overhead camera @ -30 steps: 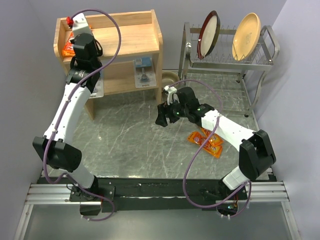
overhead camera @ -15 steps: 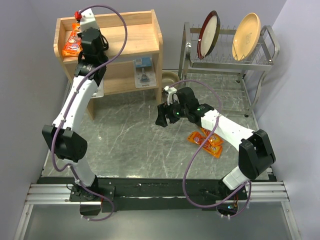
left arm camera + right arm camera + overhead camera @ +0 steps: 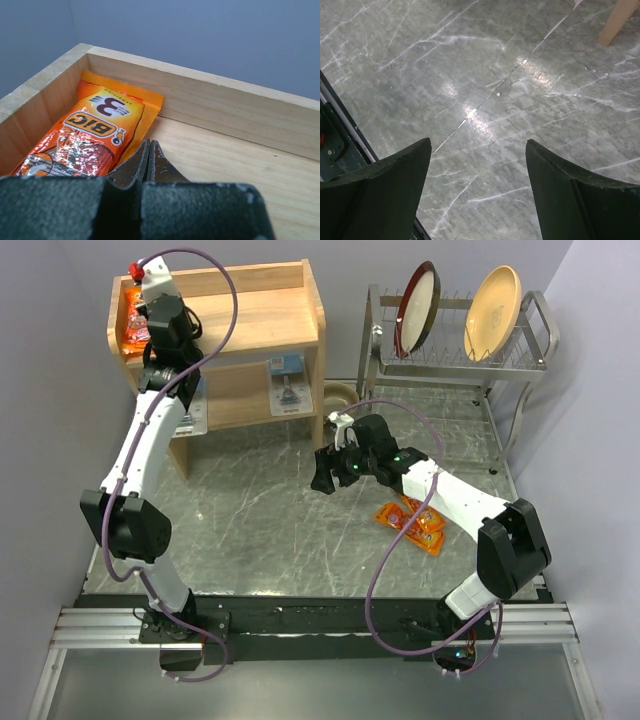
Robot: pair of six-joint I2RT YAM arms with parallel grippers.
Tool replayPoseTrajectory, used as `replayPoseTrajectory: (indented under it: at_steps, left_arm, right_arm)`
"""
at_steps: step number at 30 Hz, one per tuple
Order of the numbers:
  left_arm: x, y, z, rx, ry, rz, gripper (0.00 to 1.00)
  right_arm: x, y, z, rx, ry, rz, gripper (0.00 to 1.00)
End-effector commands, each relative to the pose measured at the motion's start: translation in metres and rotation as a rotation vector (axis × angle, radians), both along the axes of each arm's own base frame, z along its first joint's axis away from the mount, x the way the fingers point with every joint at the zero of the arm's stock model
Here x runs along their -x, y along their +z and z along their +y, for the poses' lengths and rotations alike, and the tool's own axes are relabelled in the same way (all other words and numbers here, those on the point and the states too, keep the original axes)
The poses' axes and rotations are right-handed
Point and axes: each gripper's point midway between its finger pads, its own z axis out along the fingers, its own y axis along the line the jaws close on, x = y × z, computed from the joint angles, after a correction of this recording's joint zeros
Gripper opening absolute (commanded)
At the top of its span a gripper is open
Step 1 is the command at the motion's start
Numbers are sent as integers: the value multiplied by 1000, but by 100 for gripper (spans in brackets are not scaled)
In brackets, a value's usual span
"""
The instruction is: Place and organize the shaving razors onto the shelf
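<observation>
An orange pack [image 3: 92, 132] is seen lying flat on the top tier of the shelf [image 3: 235, 107], in the corner along the side panel, just left of the left end effector [image 3: 150, 145]. The fingers of that end effector are clenched together on nothing, with their tips just beside the pack's edge; whether they touch it cannot be told. A blister pack [image 3: 286, 386] is seen in the lower tier, below and to the right of that end effector, and a second blister pack [image 3: 197, 412] is partly hidden by the arm. Other orange packs [image 3: 412, 523] are seen lying on the counter [image 3: 260, 520], to the right of the right end effector [image 3: 477, 165], which is held released, jaws wide apart, above the counter.
</observation>
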Motion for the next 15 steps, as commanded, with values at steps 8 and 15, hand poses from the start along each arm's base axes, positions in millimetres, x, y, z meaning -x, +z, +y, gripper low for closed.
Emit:
replayPoseTrajectory:
  at_steps: [8, 15]
  left_arm:
    - [59, 70, -138, -178, -474, -184, 58]
    - [122, 68, -182, -164, -726, -144, 79]
  right_arm:
    - [13, 43, -66, 159, 45, -261, 89]
    - [58, -8, -162, 383, 115, -237, 94]
